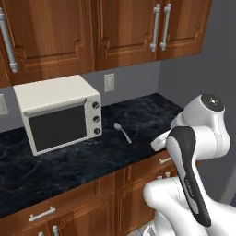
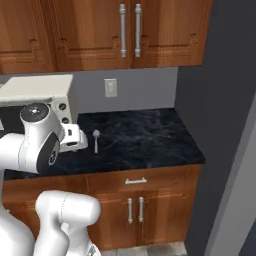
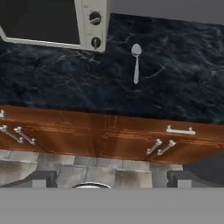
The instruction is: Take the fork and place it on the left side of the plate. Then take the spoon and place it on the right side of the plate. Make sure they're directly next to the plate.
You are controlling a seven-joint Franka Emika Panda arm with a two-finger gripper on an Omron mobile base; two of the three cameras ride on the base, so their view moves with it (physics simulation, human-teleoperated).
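Hand view: claw wide open, empty, well above spoon.

It's a home kitchen: reddish wooden wall cupboards with metal bar handles hang over a black marbled countertop, a cream toaster oven stands against the grey wall by a socket plate, and drawers sit beneath.

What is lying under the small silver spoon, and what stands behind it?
The all-silver metal spoon lies flat on the black marbled stone counter. Behind it is the grey wall with a white outlet plate; the white toaster oven stands beside it. Anything directly beneath the spoon is covered.
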